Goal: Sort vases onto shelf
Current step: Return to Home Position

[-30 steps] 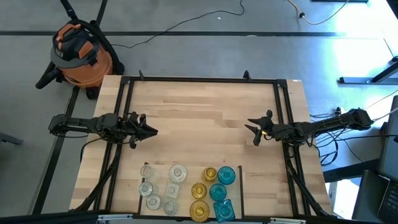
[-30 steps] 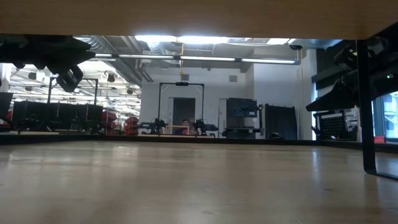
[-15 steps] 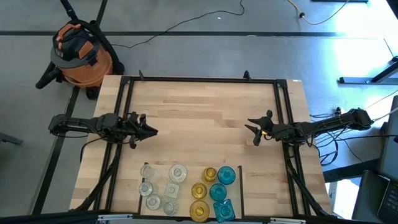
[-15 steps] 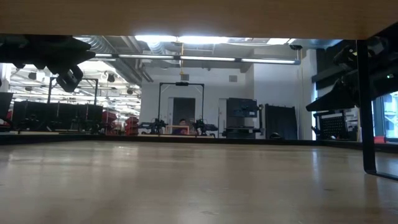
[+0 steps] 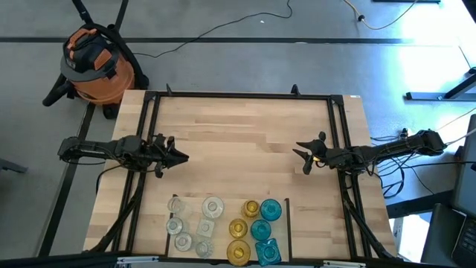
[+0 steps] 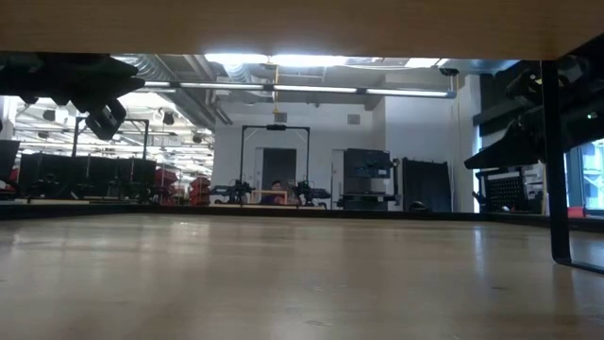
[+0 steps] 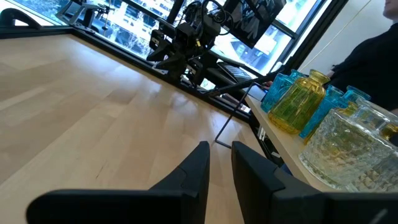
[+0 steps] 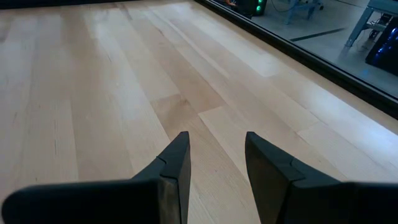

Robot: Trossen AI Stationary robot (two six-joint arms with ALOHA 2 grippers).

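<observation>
No writing, number, brand or sign can be read in any of the views. Any marking on the orange vacuum [image 5: 95,63], on the floor beyond the table's far left corner, is too small to tell.

Table [image 5: 245,126] pale wood, smooth, semi-gloss; vases [image 5: 213,206] glossy textured glass; frame rails [image 5: 238,95] matt black metal
</observation>
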